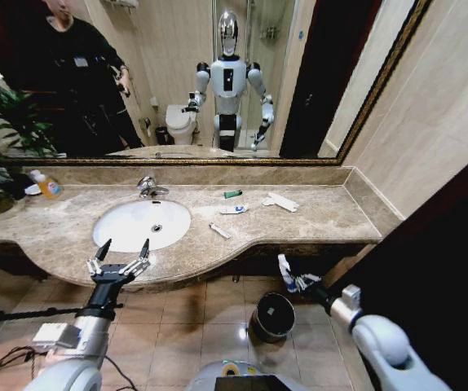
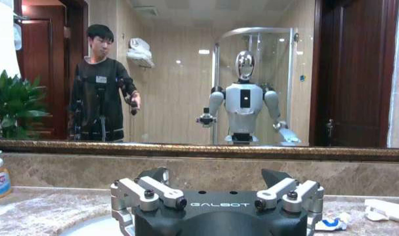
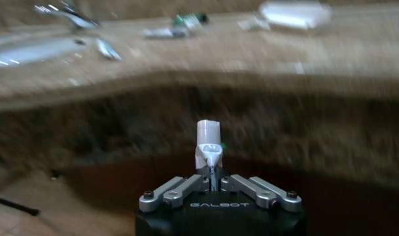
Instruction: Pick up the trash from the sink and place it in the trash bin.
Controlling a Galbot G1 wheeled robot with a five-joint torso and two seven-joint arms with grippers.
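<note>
Right tool (image 3: 213, 173) clamped on white tube (image 3: 207, 142), upright above trash bin (image 1: 273, 316), left tool (image 1: 121, 252) spread.

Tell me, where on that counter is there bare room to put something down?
Bare: the counter's right end beyond the flat packets, and the front ledge near the open left gripper. Crowded: between the faucet and those packets, where tubes lie.

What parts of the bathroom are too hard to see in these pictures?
- Inside the trash bin: dark liner in the head view, contents unreadable.
- Counter litter: motion-blurred in the right wrist view.
- Tube held by the right tool: label too small.
- Sink: blocked by the left tool in its wrist view.
</note>
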